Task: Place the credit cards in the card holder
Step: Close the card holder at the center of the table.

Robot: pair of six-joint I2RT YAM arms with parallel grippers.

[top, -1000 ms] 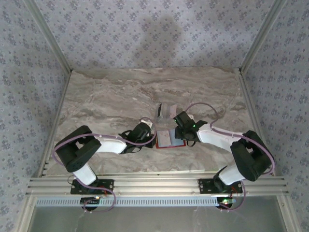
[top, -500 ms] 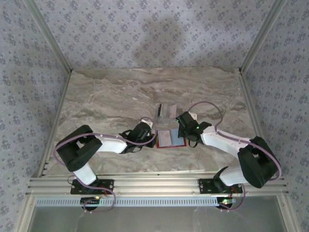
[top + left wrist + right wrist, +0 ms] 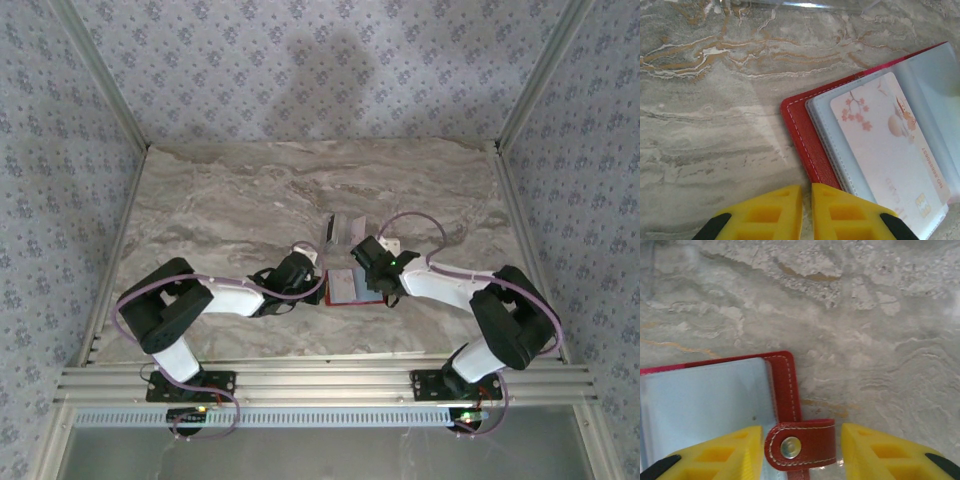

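Note:
The card holder [image 3: 805, 140] lies open on the marble, red with pale grey-blue pockets. A pinkish blossom-print credit card [image 3: 890, 150] rests in its left pocket. My left gripper [image 3: 806, 192] is shut, its yellow tips at the holder's near left edge with only a thin slit between them. My right gripper [image 3: 801, 432] is open and straddles the holder's red snap tab [image 3: 805, 442]; one finger [image 3: 725, 450] is over the pocket, the other over bare table. More pale credit cards [image 3: 343, 229] lie just behind the card holder [image 3: 352, 288].
The marble tabletop [image 3: 220, 210] stretches wide to the left and back. Metal frame posts and patterned walls close it in, and a rail [image 3: 320, 385] runs along the near edge by the arm bases.
My right gripper has shifted slightly left and further over the holder's right side. The left arm and the holder have stayed put.

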